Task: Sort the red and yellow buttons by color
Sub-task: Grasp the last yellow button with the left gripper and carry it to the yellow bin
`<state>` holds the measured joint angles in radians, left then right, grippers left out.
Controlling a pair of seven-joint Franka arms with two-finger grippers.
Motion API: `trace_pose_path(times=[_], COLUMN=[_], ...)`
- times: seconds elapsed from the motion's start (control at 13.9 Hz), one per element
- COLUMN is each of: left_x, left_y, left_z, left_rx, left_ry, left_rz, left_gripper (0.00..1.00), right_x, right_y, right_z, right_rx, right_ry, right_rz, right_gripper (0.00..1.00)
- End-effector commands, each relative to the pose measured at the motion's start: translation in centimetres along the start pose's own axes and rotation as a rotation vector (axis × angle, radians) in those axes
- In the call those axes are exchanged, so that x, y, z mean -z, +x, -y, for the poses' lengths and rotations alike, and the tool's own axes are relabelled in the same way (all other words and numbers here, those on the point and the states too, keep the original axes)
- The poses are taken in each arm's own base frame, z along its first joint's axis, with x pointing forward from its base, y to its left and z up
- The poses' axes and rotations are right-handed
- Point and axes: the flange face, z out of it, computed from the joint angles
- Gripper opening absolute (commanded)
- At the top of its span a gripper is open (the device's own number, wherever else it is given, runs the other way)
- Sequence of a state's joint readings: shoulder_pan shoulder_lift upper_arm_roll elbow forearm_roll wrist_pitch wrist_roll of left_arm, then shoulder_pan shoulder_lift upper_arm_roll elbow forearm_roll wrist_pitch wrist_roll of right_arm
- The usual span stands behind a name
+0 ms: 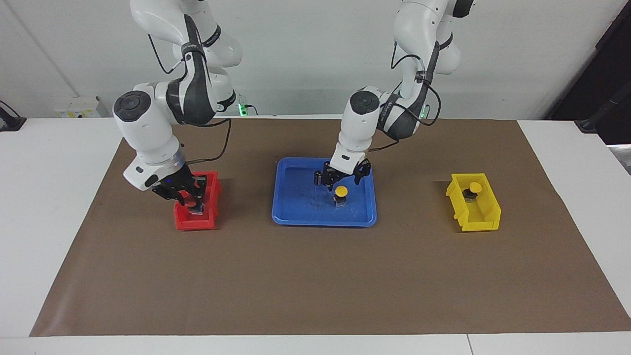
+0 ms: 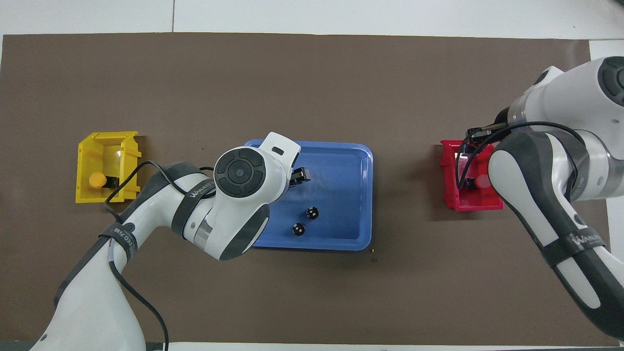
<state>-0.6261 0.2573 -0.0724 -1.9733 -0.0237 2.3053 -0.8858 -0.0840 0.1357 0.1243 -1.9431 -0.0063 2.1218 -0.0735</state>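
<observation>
A yellow button stands in the blue tray; the left arm hides it in the overhead view. My left gripper is open, low over the tray, just above this button. A second yellow button lies in the yellow bin, also seen from overhead. My right gripper is above the red bin, holding a red button, which also shows in the overhead view. A second red button lies in the red bin.
Two capless black cylinders stand in the blue tray on its side nearer the robots. The red bin is at the right arm's end, the yellow bin at the left arm's end. A brown mat covers the table.
</observation>
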Motion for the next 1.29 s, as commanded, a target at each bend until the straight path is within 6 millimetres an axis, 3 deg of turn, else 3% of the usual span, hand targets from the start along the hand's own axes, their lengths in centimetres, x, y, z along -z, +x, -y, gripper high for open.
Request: trace_pose_path(times=[0.0, 0.14, 0.22, 0.29, 0.5, 0.65, 0.72, 0.79, 0.93, 1.08, 1.22], left_x=[-0.2, 0.1, 0.1, 0.1, 1.5, 5.9, 9.0, 11.8, 16.0, 17.2, 16.4], left_y=[0.6, 0.8, 0.9, 1.0, 2.0, 4.4, 6.5, 8.3, 12.9, 16.3, 18.3], left_z=[-0.7, -1.0, -1.0, -1.0, -1.4, -0.1, 2.3, 5.5, 14.0, 21.0, 27.4], left_rx=[0.012, 0.013, 0.021, 0.026, 0.054, 0.082, 0.091, 0.022, -0.077, -0.169, -0.224], left_ry=[0.0, -0.002, -0.001, -0.005, -0.011, 0.047, 0.072, 0.091, 0.09, 0.08, 0.071], left_rz=[-0.019, -0.019, -0.018, -0.021, -0.027, 0.009, 0.019, 0.034, 0.047, 0.042, 0.03], left_gripper=[0.88, 0.7, 0.27, 0.02, 0.01, 0.01, 0.01, 0.01, 0.01, 0.01, 0.01], right_x=[-0.8, -2.7, -3.4, -3.9, -5.8, -6.1, -6.0, -5.9, -5.6, -3.7, 0.9], right_y=[-1.8, -2.7, -3.2, -3.8, -4.3, -4.3, -4.3, -4.3, -4.1, -3.4, -2.0], right_z=[0.4, 0.6, 0.6, 0.7, 0.4, 0.6, 0.5, 0.4, 0.3, -0.6, -0.9], right_rx=[0.013, 0.016, 0.015, 0.015, 0.022, 0.027, 0.027, 0.028, 0.042, 0.042, 0.043], right_ry=[0.01, 0.008, 0.006, 0.002, 0.005, 0.007, 0.006, 0.007, 0.007, 0.011, 0.015], right_rz=[-0.047, -0.06, -0.071, -0.086, -0.067, -0.06, -0.062, -0.059, -0.048, -0.012, 0.02], right_gripper=[0.28, 0.28, 0.28, 0.28, 0.28, 0.36, 0.45, 0.63, 0.75, 0.81, 0.83])
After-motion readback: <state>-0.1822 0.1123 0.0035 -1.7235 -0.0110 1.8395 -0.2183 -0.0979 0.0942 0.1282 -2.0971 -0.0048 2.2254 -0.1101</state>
